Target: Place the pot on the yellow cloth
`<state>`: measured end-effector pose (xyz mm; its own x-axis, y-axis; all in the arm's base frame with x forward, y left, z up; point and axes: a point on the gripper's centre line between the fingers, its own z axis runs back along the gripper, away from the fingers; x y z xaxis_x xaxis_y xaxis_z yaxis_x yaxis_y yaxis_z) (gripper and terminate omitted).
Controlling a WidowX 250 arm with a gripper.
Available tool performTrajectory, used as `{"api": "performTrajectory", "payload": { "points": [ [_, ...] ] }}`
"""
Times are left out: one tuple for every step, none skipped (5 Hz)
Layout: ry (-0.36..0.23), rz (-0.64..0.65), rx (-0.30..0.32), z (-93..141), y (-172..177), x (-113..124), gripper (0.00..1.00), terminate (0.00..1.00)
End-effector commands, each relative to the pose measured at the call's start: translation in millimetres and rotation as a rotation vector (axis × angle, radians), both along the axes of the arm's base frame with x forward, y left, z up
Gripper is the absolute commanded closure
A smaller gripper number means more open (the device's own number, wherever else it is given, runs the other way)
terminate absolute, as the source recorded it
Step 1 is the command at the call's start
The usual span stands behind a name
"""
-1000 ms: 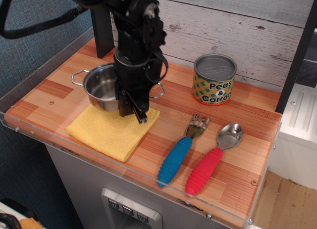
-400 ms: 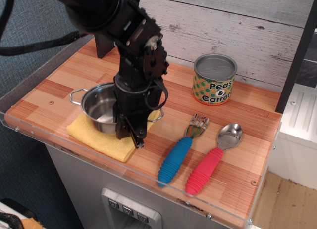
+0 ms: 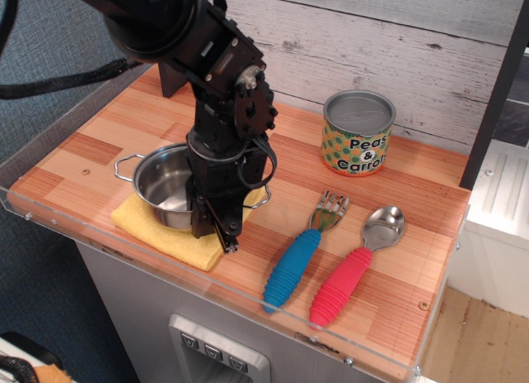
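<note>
One pot [image 3: 163, 187] on yellow cloth [image 3: 165, 236] | interior bare | fingers [image 3: 216, 232] gripping rim

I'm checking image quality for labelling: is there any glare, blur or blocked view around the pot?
In observation.image the frame is sharp and evenly lit; the pot shows bright reflections inside, the gripper hides its right rim and part of the cloth, but its jaws are visible.

Bright, even light; sharp focus across the counter.
Soft highlights gleam inside the pot [image 3: 165, 187] left of the gripper [image 3: 225, 238] fingers and on the spoon bowl [image 3: 384, 226] to their right; shadows stay faint, and edges show no obvious warping.
</note>
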<state>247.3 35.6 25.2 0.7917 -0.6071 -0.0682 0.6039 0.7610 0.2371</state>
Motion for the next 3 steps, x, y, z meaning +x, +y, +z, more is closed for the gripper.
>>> {"api": "performTrajectory", "payload": {
  "points": [
    [-0.026, 0.020, -0.044, 15, 4, 11, 0.00, 0.00],
    [-0.016, 0.036, -0.062, 21, 4, 9, 0.00, 0.00],
    [0.001, 0.073, -0.076, 31, 5, 2, 0.00, 0.00]
  ]
}}
